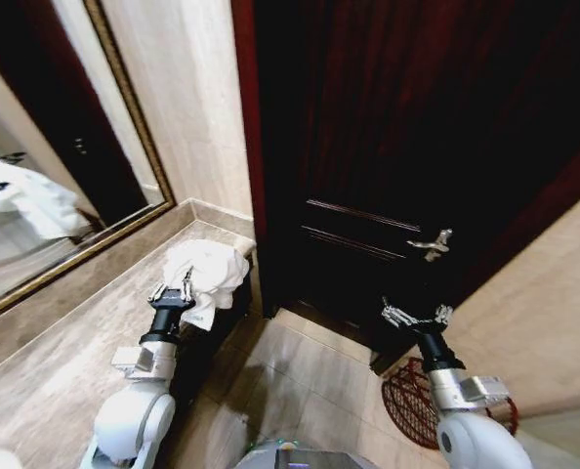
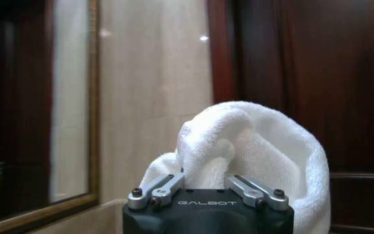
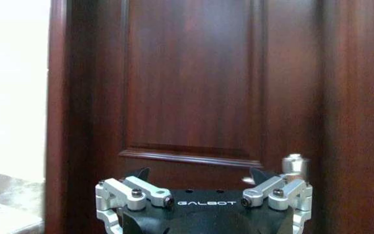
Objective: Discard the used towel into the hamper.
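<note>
A bunched white towel point(image 1: 210, 274) is held at the corner of the marble counter point(image 1: 65, 352), with my left gripper point(image 1: 176, 291) shut on it. From the left wrist, the towel point(image 2: 258, 146) bulges up from between the closed fingers of the left gripper point(image 2: 206, 183). My right gripper point(image 1: 415, 315) hangs open in front of the dark door, holding nothing; the right wrist view shows the right gripper point(image 3: 200, 174) with its jaws spread. The hamper point(image 1: 405, 403), a reddish-brown wire basket, stands on the floor at the lower right, partly behind my right arm.
A gold-framed mirror point(image 1: 124, 127) lines the wall on the left and reflects the towel. The dark wooden door point(image 1: 397, 147) with a metal handle point(image 1: 432, 244) is straight ahead. Tiled floor point(image 1: 290, 371) lies between counter and hamper.
</note>
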Robot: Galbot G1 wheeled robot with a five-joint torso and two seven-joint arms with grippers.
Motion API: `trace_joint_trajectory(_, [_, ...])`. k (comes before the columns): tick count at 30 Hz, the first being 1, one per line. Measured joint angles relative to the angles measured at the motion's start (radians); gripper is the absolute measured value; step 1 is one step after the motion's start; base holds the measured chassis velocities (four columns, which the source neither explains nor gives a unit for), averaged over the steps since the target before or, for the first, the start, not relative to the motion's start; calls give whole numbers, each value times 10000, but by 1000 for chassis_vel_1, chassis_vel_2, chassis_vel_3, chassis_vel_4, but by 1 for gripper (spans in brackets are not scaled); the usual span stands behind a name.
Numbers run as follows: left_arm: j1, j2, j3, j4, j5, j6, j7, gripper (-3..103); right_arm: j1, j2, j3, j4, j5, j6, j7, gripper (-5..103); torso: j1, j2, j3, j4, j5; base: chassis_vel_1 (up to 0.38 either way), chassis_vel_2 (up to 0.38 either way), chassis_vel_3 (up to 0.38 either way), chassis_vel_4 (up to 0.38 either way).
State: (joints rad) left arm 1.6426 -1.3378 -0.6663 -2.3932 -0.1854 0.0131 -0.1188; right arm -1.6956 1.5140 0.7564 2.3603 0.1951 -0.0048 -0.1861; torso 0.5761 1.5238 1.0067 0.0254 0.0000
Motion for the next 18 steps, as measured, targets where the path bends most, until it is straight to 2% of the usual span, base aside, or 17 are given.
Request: trace_joint_trajectory(18, [-95, 78, 13, 0, -16, 118, 0, 10, 80, 0, -31, 34, -52, -128, 20, 100, 4, 6, 4, -1, 0, -128, -124, -125, -125])
